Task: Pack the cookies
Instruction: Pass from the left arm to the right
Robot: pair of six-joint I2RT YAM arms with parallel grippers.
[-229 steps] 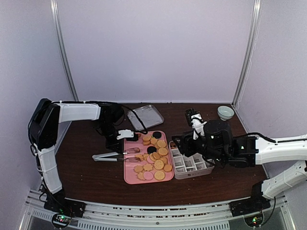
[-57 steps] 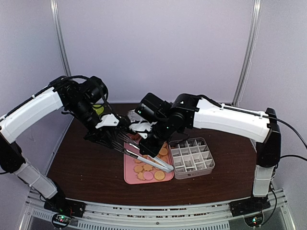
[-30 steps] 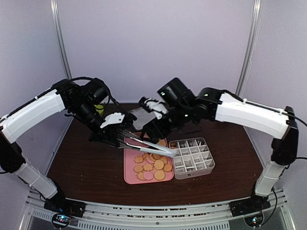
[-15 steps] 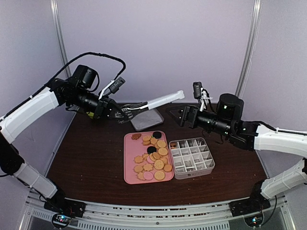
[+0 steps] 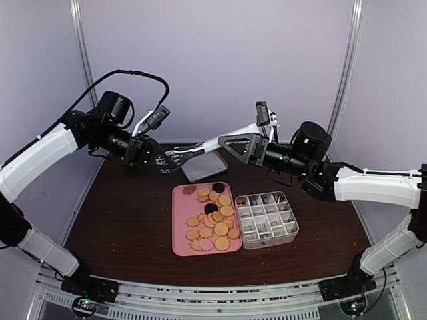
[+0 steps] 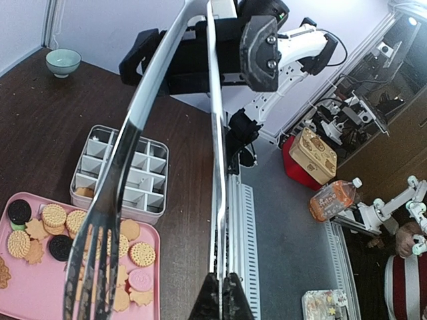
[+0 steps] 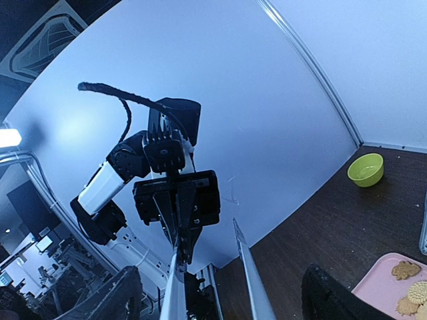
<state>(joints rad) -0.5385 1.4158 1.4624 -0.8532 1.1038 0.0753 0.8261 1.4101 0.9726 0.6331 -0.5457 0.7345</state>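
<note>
Top view: both arms raised over the table [image 5: 127,227], meeting at upper centre. Left gripper [image 5: 163,157] clamped on metal tongs [image 5: 208,143]. Right gripper [image 5: 241,143] spread wide at their far end (nearer than half a second back). Cookies [image 5: 212,220] unmoved on pink tray [image 5: 179,248], lower centre.
Left wrist: tongs run up-frame toward right gripper.
Right wrist: tongs stand between the wide fingers [image 7: 120,297]; contact unclear.

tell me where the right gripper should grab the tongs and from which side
Probably the handle half near the joined end, coming from the robot's right along their length. The tongs hang level in the air, and the shut left gripper clamps one arm near the tips, so only that half is free. The open right gripper straddles it, one finger outside each arm.
</note>
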